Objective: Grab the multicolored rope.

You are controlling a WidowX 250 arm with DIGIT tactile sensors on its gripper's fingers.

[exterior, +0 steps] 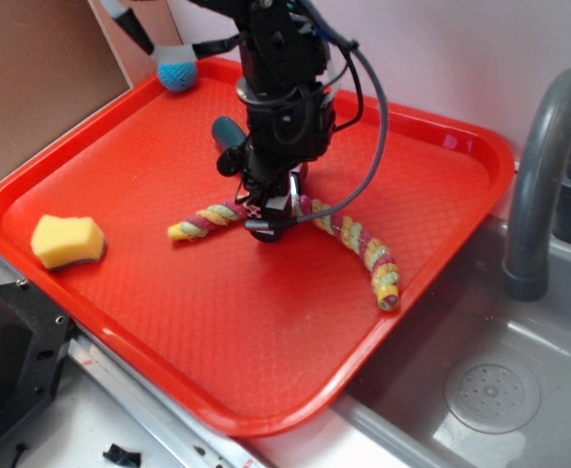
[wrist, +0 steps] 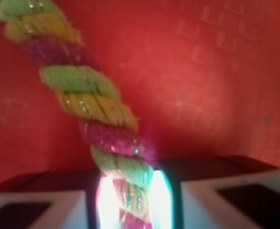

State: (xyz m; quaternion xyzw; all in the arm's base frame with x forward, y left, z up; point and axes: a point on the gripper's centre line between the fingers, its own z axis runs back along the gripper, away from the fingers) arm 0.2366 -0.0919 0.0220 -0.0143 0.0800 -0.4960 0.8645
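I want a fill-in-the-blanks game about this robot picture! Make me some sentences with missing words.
1. The multicolored rope lies on a big ____ tray.
2. The gripper is down over the ____ of the rope, not its ends.
3. The yellow sponge sits near the tray's ____ edge in the exterior view.
4. Beside the tray stands a grey ____ over the sink.

Missing words: red; middle; left; faucet
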